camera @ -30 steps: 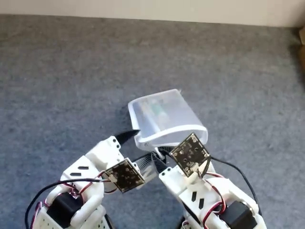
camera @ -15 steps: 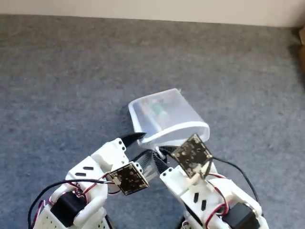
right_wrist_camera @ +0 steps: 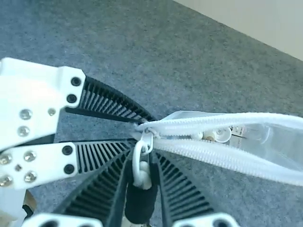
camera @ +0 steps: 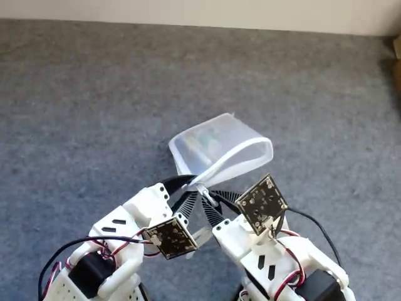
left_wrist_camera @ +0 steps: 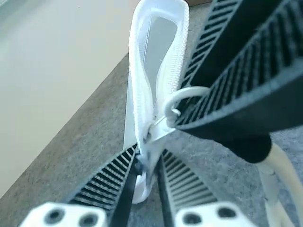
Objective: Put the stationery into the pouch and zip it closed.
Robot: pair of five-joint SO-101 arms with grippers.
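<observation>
Your left gripper (left_wrist_camera: 144,172) pinches pouch (camera: 219,150) at near end. Your right gripper (right_wrist_camera: 141,182) clamps ring pull (right_wrist_camera: 140,161). Pouch between arms, zipper mostly undone, stationery (camera: 205,143) inside, grey carpet (camera: 94,94) beneath.

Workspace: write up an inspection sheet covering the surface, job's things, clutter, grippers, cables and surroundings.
Surface: grey carpet.
Job's things: clear pouch in front of the arms, mouth open; zip not closed; stationery inside.
Clutter: nothing seen.
Grippers: left gripper, jaws shut on the pouch's end; right gripper, jaws shut on the pull.
Cables: red, black and white wires along both arms, apart from the pouch.
Surroundings: pale strip beyond the carpet; brown object at the edge, too little to identify.
</observation>
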